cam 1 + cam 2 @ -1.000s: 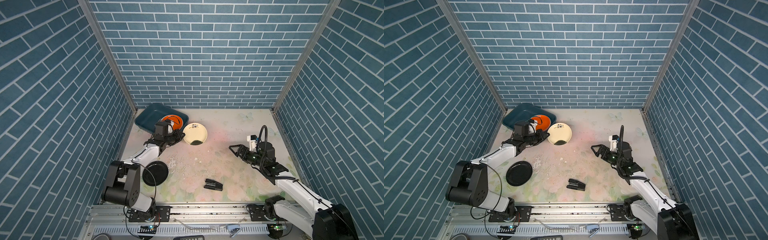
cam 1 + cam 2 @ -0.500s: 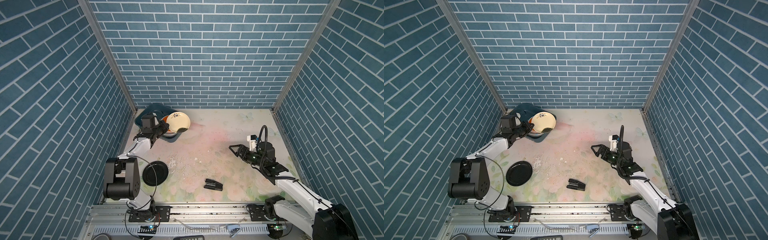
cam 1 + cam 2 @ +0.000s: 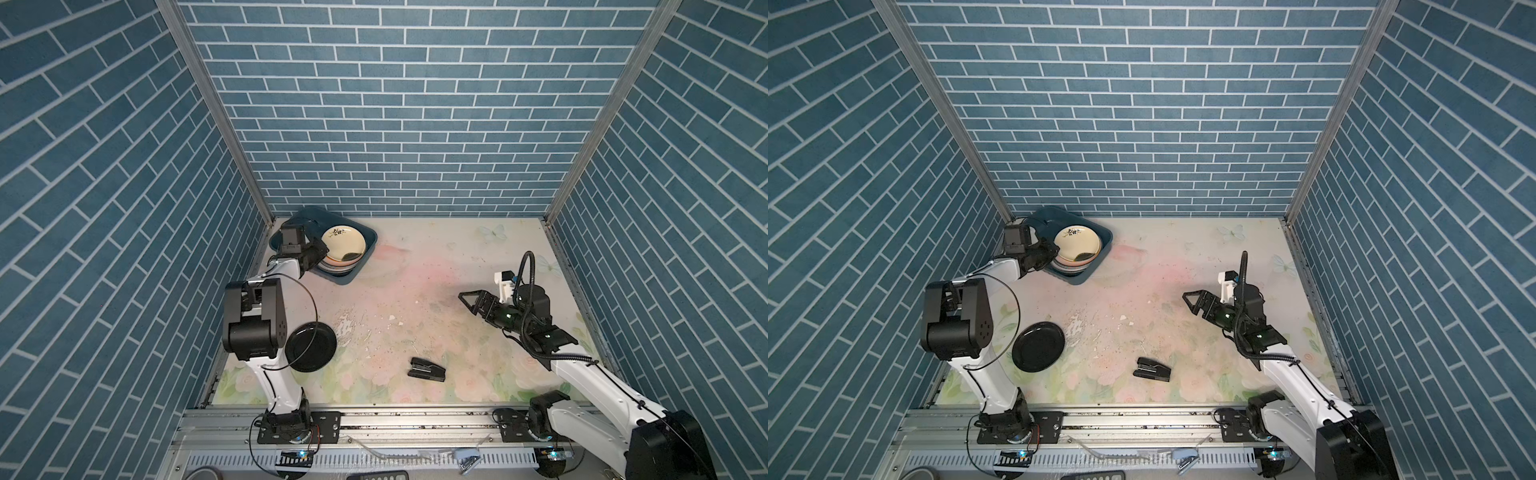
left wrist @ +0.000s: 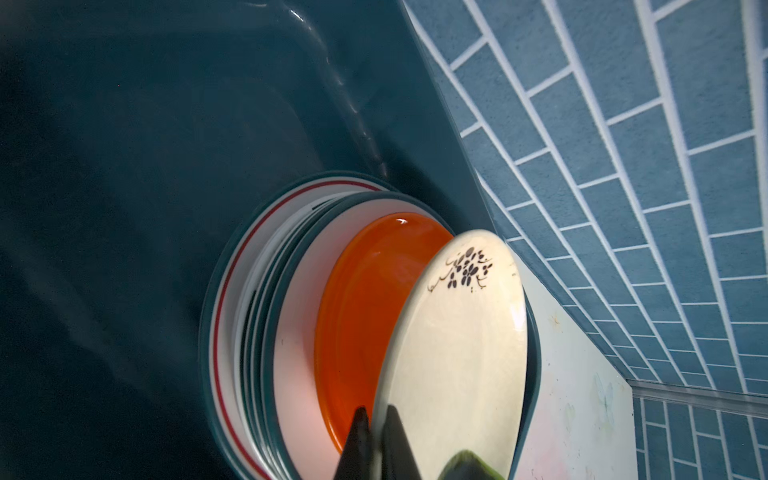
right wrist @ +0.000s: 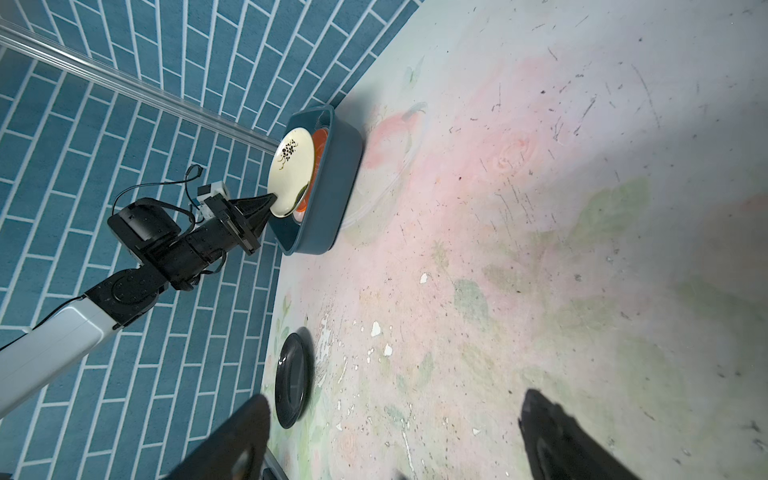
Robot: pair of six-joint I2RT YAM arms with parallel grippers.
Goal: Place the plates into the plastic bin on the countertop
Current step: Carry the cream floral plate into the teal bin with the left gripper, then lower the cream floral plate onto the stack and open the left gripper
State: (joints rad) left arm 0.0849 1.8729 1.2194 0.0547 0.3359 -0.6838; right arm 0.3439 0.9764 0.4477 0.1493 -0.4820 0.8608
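Left wrist view shows the left end effector (image 4: 376, 415) clenched on the rim of the cream plate (image 4: 457, 353), which tilts over the orange plate (image 4: 361, 311) topping the stack inside the teal plastic bin (image 4: 166, 124). Only the black plate (image 3: 311, 347) is left outside, on the scuffed floral tabletop (image 3: 415, 270) near a stapler (image 3: 427, 369). The right end effector (image 3: 468, 300) hangs released and empty. Blue brick walls (image 3: 395, 124) enclose the cell.

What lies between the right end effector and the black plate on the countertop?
Only scuffed countertop separates the right end effector from the black plate, as both top views show.
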